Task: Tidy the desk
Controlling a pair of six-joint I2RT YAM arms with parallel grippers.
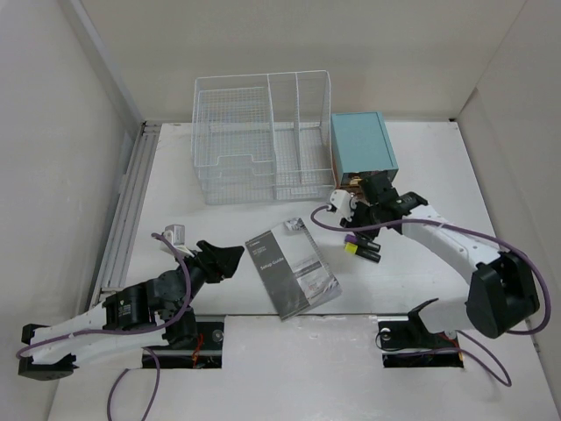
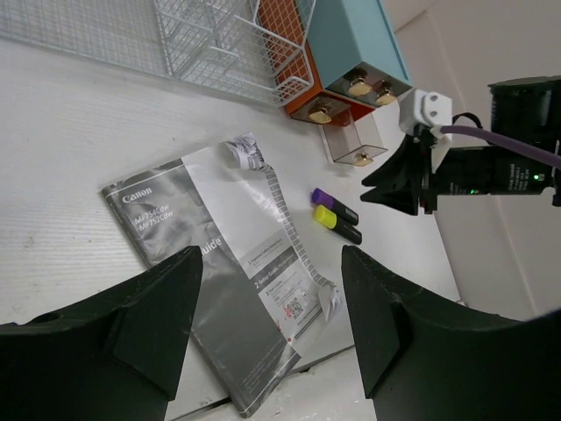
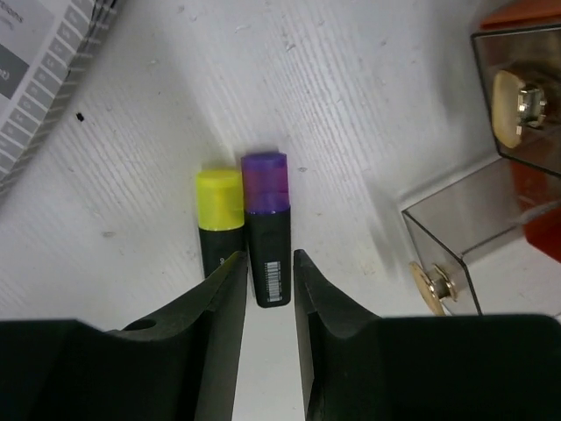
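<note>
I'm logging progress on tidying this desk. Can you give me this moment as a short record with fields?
Desk: white, not yet tidy
Loose items: booklet; yellow highlighter and purple highlighter side by side
Storage: wire rack beside teal box, one clear drawer pulled out
Left gripper: open, empty, beside booklet
Right gripper: above purple highlighter's end; empty

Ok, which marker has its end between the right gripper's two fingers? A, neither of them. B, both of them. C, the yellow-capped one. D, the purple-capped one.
A: in the right wrist view the purple-capped marker lies on the table below the right gripper's fingers, while the yellow-capped marker lies beside it.
</note>
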